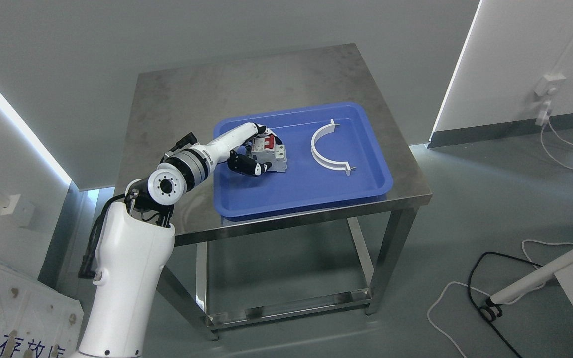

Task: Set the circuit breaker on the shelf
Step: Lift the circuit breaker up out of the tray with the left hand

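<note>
A white circuit breaker [272, 155] with red switches lies in the left part of a blue tray [311, 189] on a steel table [182, 104]. My left hand [255, 149] reaches over the tray's left rim, with fingers above the breaker and the thumb below it, curled around its left side. The breaker rests on the tray floor. My left arm comes up from the lower left. No shelf shows in this view, and my right hand is out of view.
A white half-ring clamp [327, 147] lies in the tray's right part. White cables [560, 149] and a black cable [485, 288] trail on the floor at the right. A wall socket [547, 87] sits on the right wall panel.
</note>
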Controlling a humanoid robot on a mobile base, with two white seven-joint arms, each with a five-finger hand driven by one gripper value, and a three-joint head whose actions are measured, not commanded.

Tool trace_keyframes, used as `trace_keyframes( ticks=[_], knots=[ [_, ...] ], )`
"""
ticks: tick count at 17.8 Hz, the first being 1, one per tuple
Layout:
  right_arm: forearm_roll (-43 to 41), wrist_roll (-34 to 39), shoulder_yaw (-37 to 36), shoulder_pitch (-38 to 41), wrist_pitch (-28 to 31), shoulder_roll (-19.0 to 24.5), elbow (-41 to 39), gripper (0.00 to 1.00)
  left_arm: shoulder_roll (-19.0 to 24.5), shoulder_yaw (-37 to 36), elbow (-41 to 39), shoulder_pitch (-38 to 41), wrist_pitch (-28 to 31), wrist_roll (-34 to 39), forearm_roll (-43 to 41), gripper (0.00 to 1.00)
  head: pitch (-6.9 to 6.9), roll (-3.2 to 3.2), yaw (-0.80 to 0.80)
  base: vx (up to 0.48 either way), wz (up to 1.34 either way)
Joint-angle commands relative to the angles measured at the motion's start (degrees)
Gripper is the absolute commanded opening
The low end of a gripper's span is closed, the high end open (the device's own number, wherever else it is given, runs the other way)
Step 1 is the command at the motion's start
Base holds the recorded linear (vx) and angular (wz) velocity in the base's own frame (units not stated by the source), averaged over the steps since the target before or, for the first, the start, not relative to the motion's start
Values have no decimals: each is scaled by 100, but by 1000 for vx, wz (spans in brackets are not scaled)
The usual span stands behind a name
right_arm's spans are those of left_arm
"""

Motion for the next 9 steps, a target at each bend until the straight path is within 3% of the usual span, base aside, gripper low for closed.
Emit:
trace_keyframes(
  ticks=[1,4,5,7,9],
  knots=[
    [0,-1,0,1,-3,-100,0,100,-451,1519,-138,-10,-945,89,819,11,0,0,0,0,0],
    [0,-1,0,1,-3,-100,0,100,-451,1994,-183,-1,-1632,798,2253,11,0,0,0,0,0],
    [0,-1,0,1,-3,-100,0,100,-451,2021,-183,17,-1791,1471,2553,12,0,0,0,0,0],
    [0,-1,0,1,-3,-100,0,100,-451,1969,-279,69,-1845,3707,2661,15,0,0,0,0,0],
    [0,-1,0,1,-3,-100,0,100,-451,1698,-349,218,-1862,5321,2687,14,0,0,0,0,0]
  ],
)
